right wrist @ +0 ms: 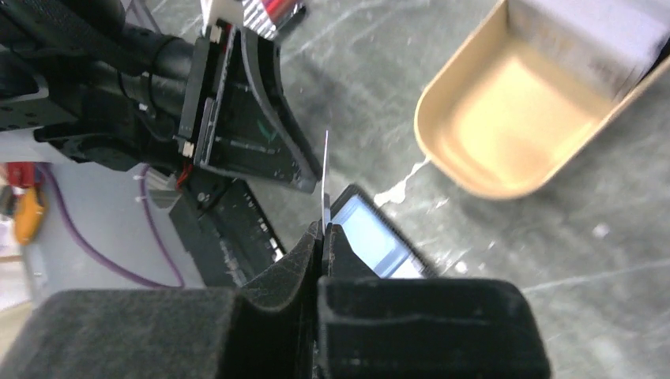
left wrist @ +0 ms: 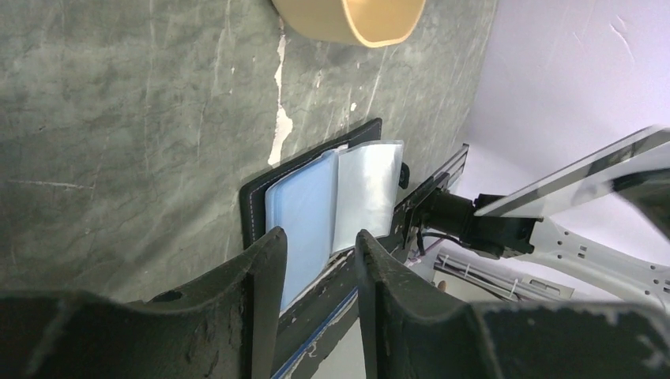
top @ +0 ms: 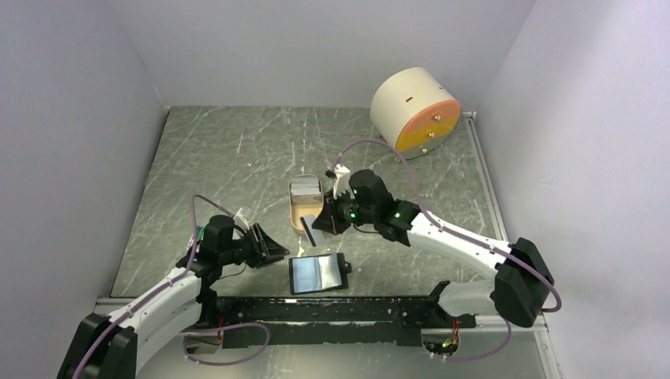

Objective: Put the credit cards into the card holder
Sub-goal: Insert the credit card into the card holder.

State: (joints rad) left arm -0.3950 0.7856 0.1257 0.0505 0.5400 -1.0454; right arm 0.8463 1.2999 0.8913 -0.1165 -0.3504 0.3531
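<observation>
The left tool (top: 267,246) hangs low over the table (top: 221,158), its fingers a little apart with nothing in them. Just right of it the holder (top: 318,273) lies open and flat by the front edge. Behind it a tray (top: 300,218) has a stack of cards (top: 304,189). The right tool (top: 322,223) is closed tight on one card (right wrist: 325,166), held on edge near the tray. A drum (top: 415,110) stands far back.

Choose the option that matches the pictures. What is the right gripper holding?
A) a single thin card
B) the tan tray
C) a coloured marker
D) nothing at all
A: in the right wrist view, the right gripper is shut on a thin card seen edge-on, sticking out past its fingertips, while the card holder lies open on the table.
</observation>
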